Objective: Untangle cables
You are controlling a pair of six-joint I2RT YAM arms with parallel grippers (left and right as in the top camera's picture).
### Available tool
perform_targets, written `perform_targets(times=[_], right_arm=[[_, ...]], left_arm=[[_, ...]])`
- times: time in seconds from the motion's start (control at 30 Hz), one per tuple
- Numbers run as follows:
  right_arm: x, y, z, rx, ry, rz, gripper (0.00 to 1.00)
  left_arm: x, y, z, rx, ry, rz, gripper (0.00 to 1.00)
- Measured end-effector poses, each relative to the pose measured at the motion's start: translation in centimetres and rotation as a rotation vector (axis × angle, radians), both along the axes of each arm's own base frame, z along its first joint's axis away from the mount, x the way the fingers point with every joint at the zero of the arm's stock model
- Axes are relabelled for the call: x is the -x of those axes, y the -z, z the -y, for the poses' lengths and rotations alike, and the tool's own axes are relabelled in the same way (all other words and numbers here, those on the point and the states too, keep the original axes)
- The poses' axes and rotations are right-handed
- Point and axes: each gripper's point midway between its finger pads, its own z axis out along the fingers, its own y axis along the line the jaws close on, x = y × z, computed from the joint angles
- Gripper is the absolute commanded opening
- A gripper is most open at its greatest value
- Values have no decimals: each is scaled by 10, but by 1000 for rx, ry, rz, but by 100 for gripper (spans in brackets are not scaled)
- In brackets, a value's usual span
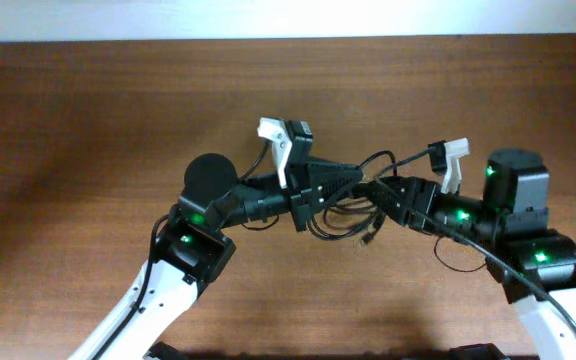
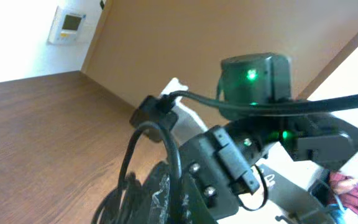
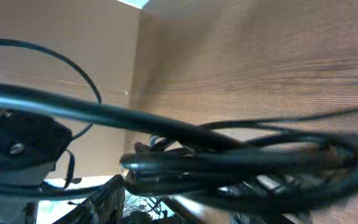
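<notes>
The cables (image 1: 340, 228) are a tangled bundle of thin black cords held above the middle of the table between my two grippers, with loops hanging down and a small plug (image 1: 368, 239) dangling. My right arm's own cable arcs up to its black wrist camera. My left gripper (image 1: 351, 190) is shut on the bundle from the left. In the left wrist view a loop of cord (image 2: 174, 149) runs down by its fingers (image 2: 180, 190), in front of my right arm's black wrist camera. My right gripper (image 1: 380, 196) is half open at the bundle from the right. The cords (image 3: 241, 163) fill the right wrist view, blurred.
The brown wooden table (image 1: 88, 120) extends all round the arms. The grippers nearly touch each other at the centre. The right arm's thicker black cord (image 1: 468, 262) loops beside its base. A tan wall panel (image 3: 55, 68) stands behind the table.
</notes>
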Motion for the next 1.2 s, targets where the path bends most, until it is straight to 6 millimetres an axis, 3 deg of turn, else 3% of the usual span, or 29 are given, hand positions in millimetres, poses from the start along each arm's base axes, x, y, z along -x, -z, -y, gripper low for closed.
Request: perform_targets(times=[0.1,0.37,0.43,0.47,0.5,0.57,0.6,0.63,0.67,0.7,0.77,0.97,1.03,1.1,1.17,1.2], right_arm=[[-9,-8,-1,-7,0,59,50],[-7,-5,-1,-5,0,40,50],[-4,-1,0,-2,0,14,51],[-4,-1,0,-2,0,12,50],[-4,-1,0,-2,0,12,51],[-4,-1,0,-1,0,11,50],[-4,-1,0,-1,1,13,51],[-4,-1,0,-2,1,12,50],[-4,-1,0,-1,0,13,51],[-4,-1,0,-2,1,12,50],[-4,-1,0,-1,0,13,50],[-6,1,2,18,16,21,51],[-8,6,6,40,38,9,51],[-9,8,8,62,44,19,51],[-10,9,9,69,48,22,51],[-10,10,9,73,51,20,51]], left_arm=[[2,-2,2,11,9,-19,0],[8,-13,5,43,28,21,0],[7,-6,5,26,23,-7,0],[3,7,5,-15,3,-59,0],[-3,36,1,-104,-54,-173,0],[-19,113,-24,-326,-264,-405,4],[-21,131,-34,-390,-320,-452,37],[-22,154,-44,-466,-374,-507,81],[-23,163,-48,-499,-392,-527,93],[-18,178,-54,-552,-402,-578,99],[-10,208,-65,-655,-429,-663,99],[20,236,-89,-823,-418,-765,99],[24,246,-106,-906,-475,-778,99],[14,250,-122,-934,-598,-777,99],[-1,250,-124,-907,-680,-771,99],[-8,262,-125,-914,-722,-802,99]])
